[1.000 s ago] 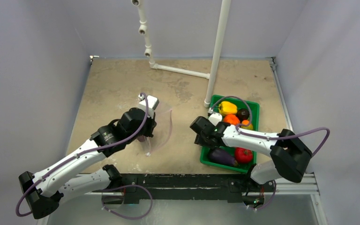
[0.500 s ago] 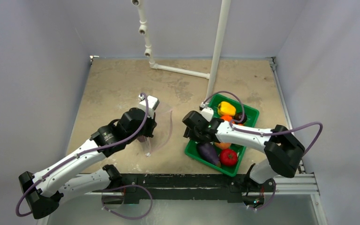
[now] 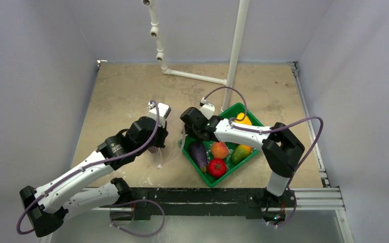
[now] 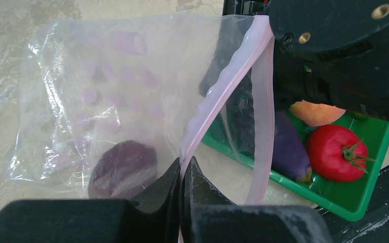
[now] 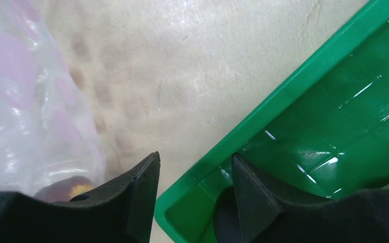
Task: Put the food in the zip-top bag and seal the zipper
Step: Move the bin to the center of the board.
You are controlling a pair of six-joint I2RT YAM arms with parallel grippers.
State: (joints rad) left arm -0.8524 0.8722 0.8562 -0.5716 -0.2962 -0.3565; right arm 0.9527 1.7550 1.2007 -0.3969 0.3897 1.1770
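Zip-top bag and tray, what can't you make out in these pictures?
- Left wrist: the purplish lump inside the zip-top bag; crinkled plastic blurs it.
- Right wrist: the dark item in the green tray; the bottom edge cuts it off.
- Top external: the yellow pepper, mostly under the right arm.

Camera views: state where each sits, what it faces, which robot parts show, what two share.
Top external: above and behind, looking down on the tan table; both arms show.
Left wrist: on left arm, faces the clear crinkly zip-top bag; left gripper shut on its pale pink zipper.
Right wrist: on right arm, faces down; right gripper part open over the green ribbed plastic tray.
Wrist views share bag and tray.
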